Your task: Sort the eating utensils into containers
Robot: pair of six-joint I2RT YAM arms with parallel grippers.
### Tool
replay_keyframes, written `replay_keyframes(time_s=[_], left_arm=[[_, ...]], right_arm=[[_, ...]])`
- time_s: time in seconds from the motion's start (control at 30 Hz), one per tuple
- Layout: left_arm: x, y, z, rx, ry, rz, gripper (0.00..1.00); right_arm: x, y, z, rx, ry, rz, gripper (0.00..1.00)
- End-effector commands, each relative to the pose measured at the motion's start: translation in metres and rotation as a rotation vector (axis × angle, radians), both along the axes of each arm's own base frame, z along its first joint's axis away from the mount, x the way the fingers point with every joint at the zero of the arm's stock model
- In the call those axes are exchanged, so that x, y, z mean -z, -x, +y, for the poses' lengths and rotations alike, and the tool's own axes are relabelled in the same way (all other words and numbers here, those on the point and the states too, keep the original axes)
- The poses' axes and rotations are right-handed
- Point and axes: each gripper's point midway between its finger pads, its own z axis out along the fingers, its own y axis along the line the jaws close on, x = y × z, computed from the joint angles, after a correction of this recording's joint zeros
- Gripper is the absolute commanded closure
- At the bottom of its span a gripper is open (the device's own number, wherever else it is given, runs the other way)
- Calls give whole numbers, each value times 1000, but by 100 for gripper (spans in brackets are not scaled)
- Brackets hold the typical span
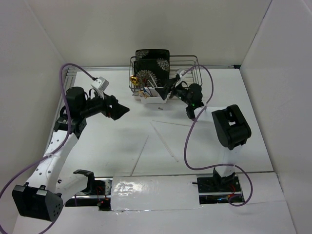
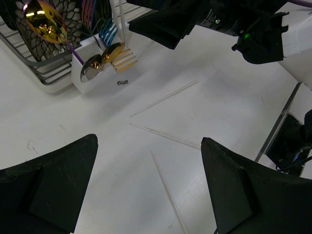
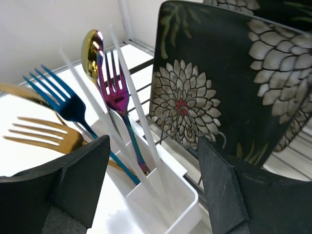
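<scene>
The white caddy [image 3: 165,204] stands against the wire rack, and my right gripper [image 3: 153,180] is open right over its near compartment. Two pale chopsticks [image 3: 139,114] stand in that compartment between the fingers, touching neither. A pink fork [image 3: 114,92], a blue fork [image 3: 63,100], a gold fork [image 3: 46,134] and a gold spoon [image 3: 91,48] stand in the other compartments. Three more chopsticks [image 2: 163,98] [image 2: 168,137] [image 2: 168,190] lie flat on the table. My left gripper [image 2: 148,146] hangs open above them, holding nothing. From above I see the caddy [image 1: 153,96], right gripper [image 1: 171,87] and left gripper [image 1: 122,109].
The wire rack [image 1: 191,68] at the back holds black floral plates [image 1: 152,61], one close to my right finger [image 3: 219,83]. A small dark speck [image 1: 160,107] lies in front of the caddy. White walls enclose the table on three sides.
</scene>
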Motion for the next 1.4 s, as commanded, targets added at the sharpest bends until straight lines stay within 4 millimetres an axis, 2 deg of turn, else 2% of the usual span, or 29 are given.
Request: replay_keyframes(time_s=[0.0,0.03,0.07,0.1,0.13,0.17,0.2,0.23,0.27,0.3,0.33,0.47,0.5,0.57,0.63,0.7,0.73,0.83,0.87,0.93,0.97,1.0,1.13,1.27,1.37], left_arm=[[-37,-5,0,-8,27,-77,0],[-41,-5,0,-8,35,-76,0],[-41,-6,-1,-15,46,-61,0],[-46,-6,-1,-19,54,-61,0],[-43,-7,0,-31,56,-44,0],[-43,-9,0,-44,64,-22,0],[-43,-11,1,-52,62,-17,0],[-44,-15,3,-73,63,-15,0],[-39,-16,4,-84,57,5,0],[-37,-20,7,-103,55,13,0],[-30,-22,9,-124,50,24,0],[-25,-26,11,-133,50,5,0],[-20,-24,11,-133,46,6,0],[-18,-23,13,-147,51,6,0],[-13,-20,13,-146,53,9,0],[-9,-19,13,-153,58,22,0],[-2,-17,13,-155,65,45,0],[6,-14,12,-160,76,89,0],[6,-14,12,-161,77,90,0],[9,-13,14,-177,79,105,0],[11,-13,15,-183,81,114,0],[10,-13,14,-177,82,114,0],[16,-12,16,-196,79,149,0],[13,-7,19,-209,73,135,0],[16,-3,23,-227,66,129,0]], right_arm=[[-74,8,-18,77,-60,-48,21],[-71,11,-20,90,-57,18,20],[-87,13,-23,106,-62,17,19],[-115,23,-28,121,-69,-3,19],[-126,28,-31,141,-49,-2,18],[-125,28,-38,184,-8,72,17],[-142,37,-45,202,29,52,15],[-119,47,-50,195,114,168,15],[-127,50,-53,189,180,152,14],[-116,54,-56,187,235,195,14],[-84,67,-62,159,351,291,14],[-37,91,-75,107,504,411,16],[-15,104,-78,81,541,468,19],[-6,111,-86,83,573,472,21],[13,121,-92,85,607,521,21],[29,120,-101,131,645,550,21],[45,123,-107,149,660,574,21],[59,120,-106,161,650,590,25],[75,119,-107,167,665,621,28],[86,117,-105,157,681,648,32],[104,114,-106,147,707,680,33],[113,113,-106,141,720,692,33],[125,95,-104,154,728,691,35],[151,94,-109,155,782,731,37],[154,93,-109,163,786,731,36]])
